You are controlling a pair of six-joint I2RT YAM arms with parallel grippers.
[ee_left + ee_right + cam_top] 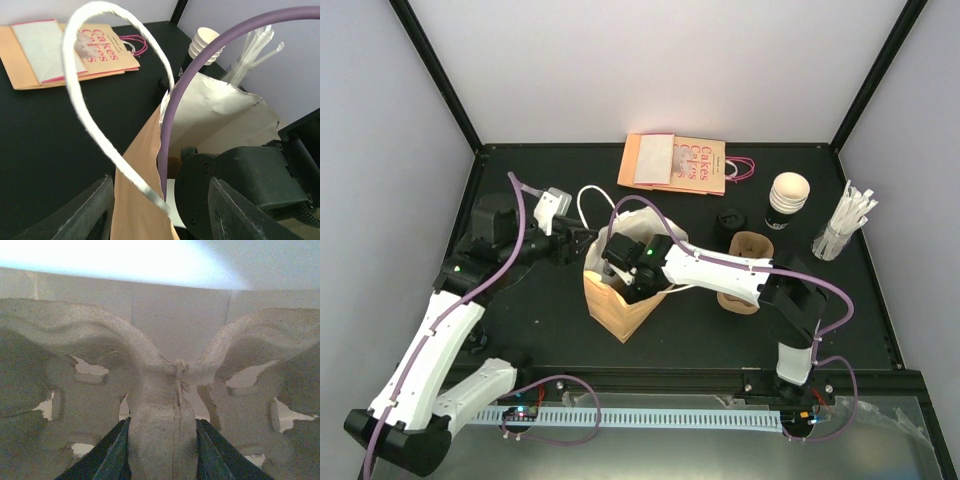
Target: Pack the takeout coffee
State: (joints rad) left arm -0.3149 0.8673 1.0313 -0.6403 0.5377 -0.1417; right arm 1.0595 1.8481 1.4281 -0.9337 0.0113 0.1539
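Gripping pulp carrier [160, 390] by centre rib in narrowed right claw [162, 442], bag [610, 305] walls close around; straddling bag rim with left claw [160, 215] parted.

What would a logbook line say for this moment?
left gripper: open astride paper bag rim | right gripper: shut on pulp carrier in bag | lidded black cup: outside bag

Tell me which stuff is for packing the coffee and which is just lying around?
For the job:
- takeout cup
- black lid
- brown paper bag
- pulp carrier, held by the right gripper

Just lying about:
- flat Cakes bags
- wrapped straws
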